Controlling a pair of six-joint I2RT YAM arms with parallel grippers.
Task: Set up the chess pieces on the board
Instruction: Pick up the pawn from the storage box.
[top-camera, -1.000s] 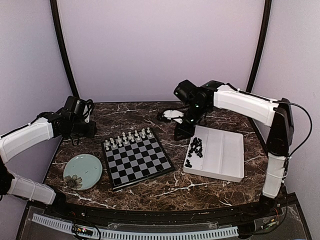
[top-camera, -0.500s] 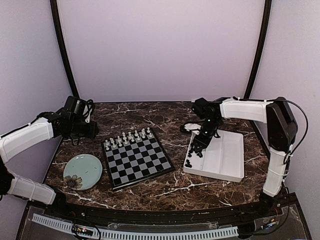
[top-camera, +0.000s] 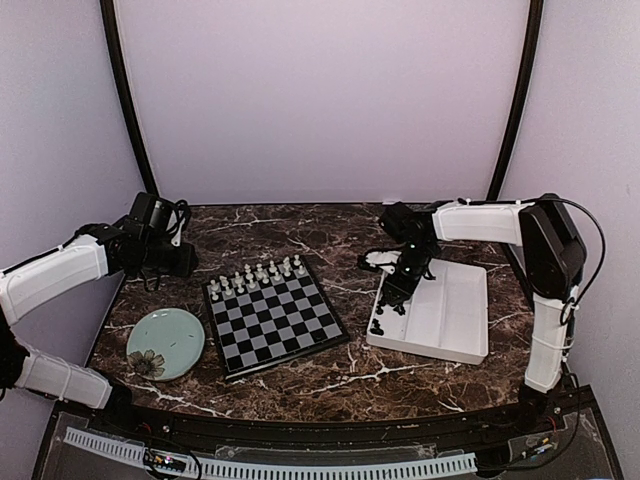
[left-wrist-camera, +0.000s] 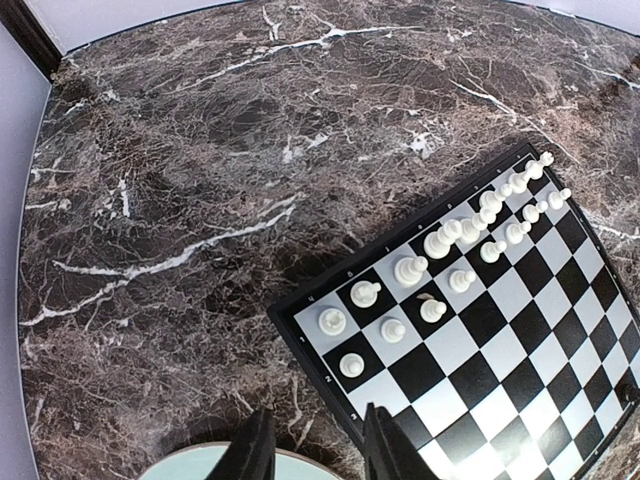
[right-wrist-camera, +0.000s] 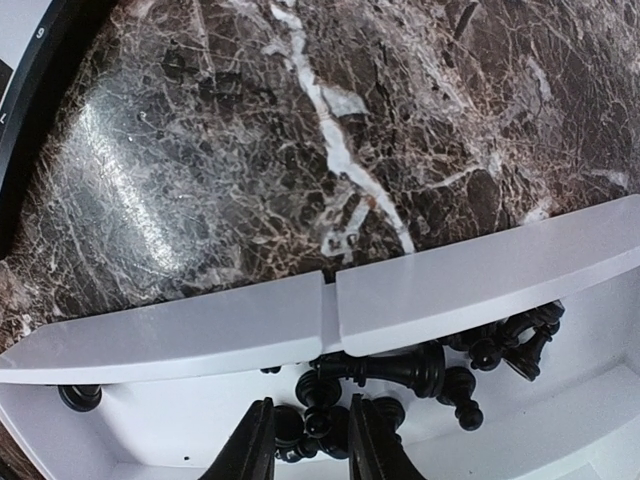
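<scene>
Chess pieces are about half set: the white pieces (top-camera: 257, 277) stand in two rows along the far edge of the board (top-camera: 285, 330), and the left wrist view shows them upright on their squares, though a few sit off-centre. The near rows of the board hold nothing but one black man. The other black pieces (right-wrist-camera: 400, 375) lie in a loose heap, several on their sides, in the left compartment of the white tray (top-camera: 450, 310) to the right of the board on the tabletop (top-camera: 340, 372). So most of the black side looks left to do.

The right end effector (right-wrist-camera: 308, 415) hangs just over that heap, its fingers narrowly parted around the pile; I cannot make out any piece gripped. The left end effector (left-wrist-camera: 318, 425) is parted and empty, above the rim of the green plate (top-camera: 165, 342) beside the board's corner
</scene>
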